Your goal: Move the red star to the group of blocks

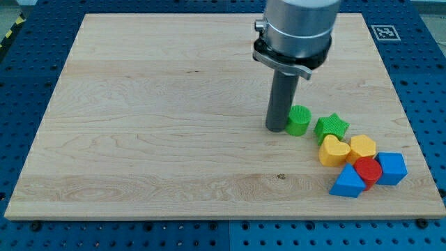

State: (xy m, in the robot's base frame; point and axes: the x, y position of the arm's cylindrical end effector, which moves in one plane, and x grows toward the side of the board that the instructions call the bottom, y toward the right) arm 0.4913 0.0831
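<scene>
My tip (276,129) rests on the wooden board (153,125), touching or almost touching the left side of a green cylinder (298,120). Right of the cylinder lies a green star (332,127). Below them are a yellow heart (333,150) and a second yellow block (362,147). A red block (367,169), with a rounded or many-sided top, sits packed between a blue wedge-like block (347,184) and a blue cube (391,168). I see no red block apart from this cluster.
All the blocks I see form one cluster at the view's lower right, near the board's right and bottom edges. The arm's grey body (296,28) hangs above the board's upper right. A blue pegboard (28,90) surrounds the board.
</scene>
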